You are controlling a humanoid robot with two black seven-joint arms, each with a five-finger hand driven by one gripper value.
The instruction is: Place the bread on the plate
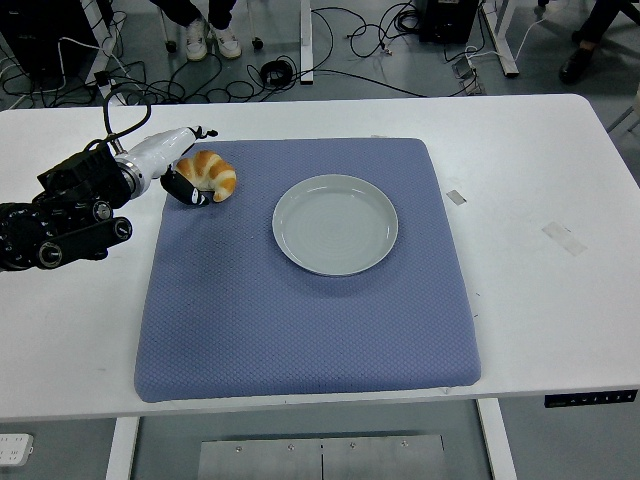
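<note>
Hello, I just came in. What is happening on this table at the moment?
The left robot hand has reached in from the left edge and is at the croissant, which lies on the far left corner of the blue mat. Its fingers touch the bread, but a firm grasp cannot be confirmed. The grey plate in the middle of the mat holds nothing yet. The right arm is out of view.

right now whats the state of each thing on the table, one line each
croissant: on the blue mat's far left corner, not on the plate
plate: empty, upright, mid-mat
blue mat: flat on the table
left hand: at the croissant, fingers around its left end
right hand: out of view
</note>
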